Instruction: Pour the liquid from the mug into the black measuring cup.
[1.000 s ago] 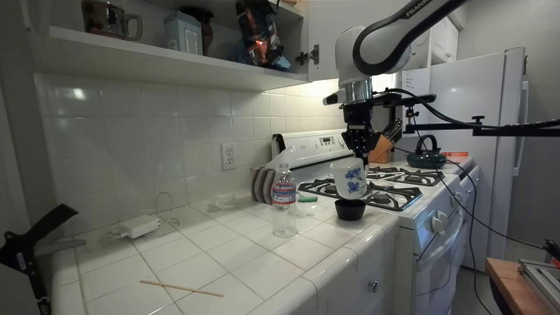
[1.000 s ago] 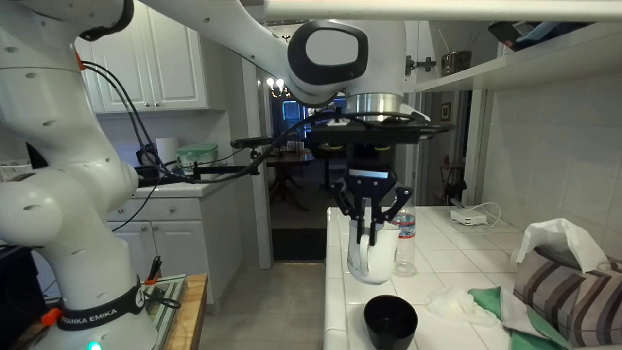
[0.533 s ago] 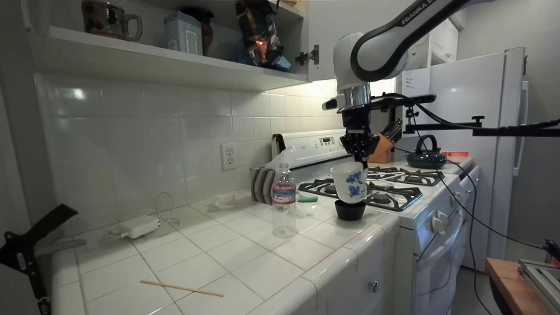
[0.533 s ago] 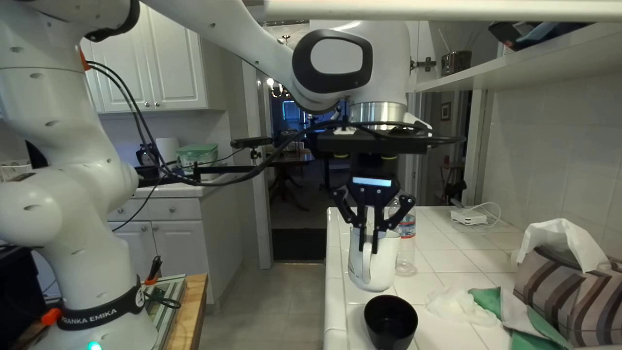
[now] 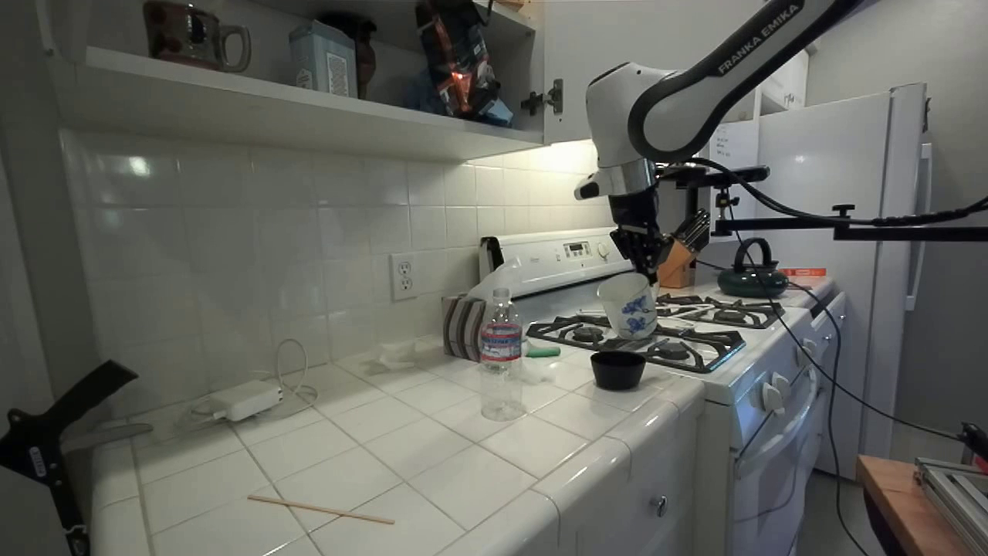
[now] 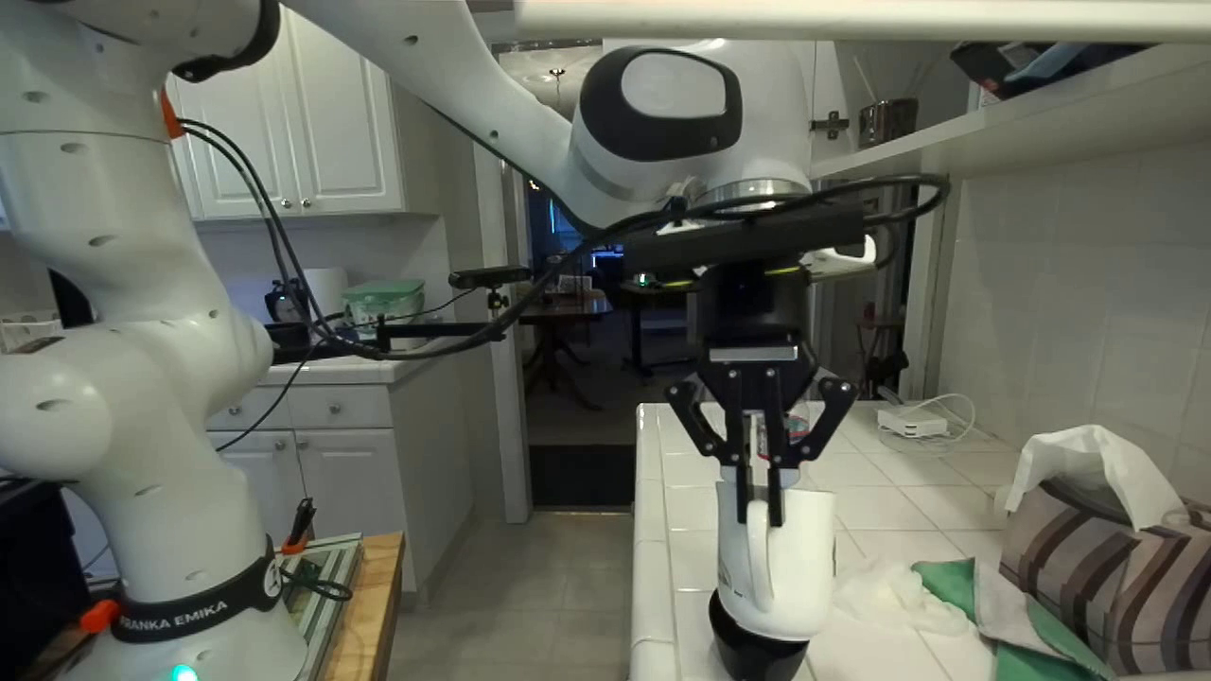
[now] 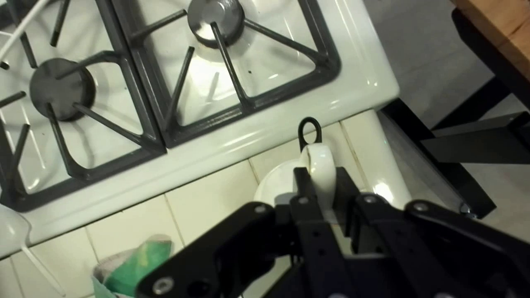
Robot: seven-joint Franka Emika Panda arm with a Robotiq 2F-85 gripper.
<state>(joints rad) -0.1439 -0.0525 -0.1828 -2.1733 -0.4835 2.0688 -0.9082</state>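
Mug (image 5: 629,309) is shifted toward 1 o'clock versus last frame in an exterior view, rim tipped further toward 11. It's held airborne at 12 o'clock from the black measuring cup (image 5: 617,373), apart. Upper handle (image 6: 760,558) is pinched by the end effector (image 6: 760,516), closed to its thickness. Judged stiff, slick, breakable, heavier if full; handle is best gripped.

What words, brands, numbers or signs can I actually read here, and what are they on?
"FRANKA EMIKA": on the robot arm.
"RANKA EMIKA", first letter unclear: on the band around the arm's base.
Too small or blurred to read: bottle label, stove display, posted sheet, shelf box's label, shelf bag's print, black object's tag.
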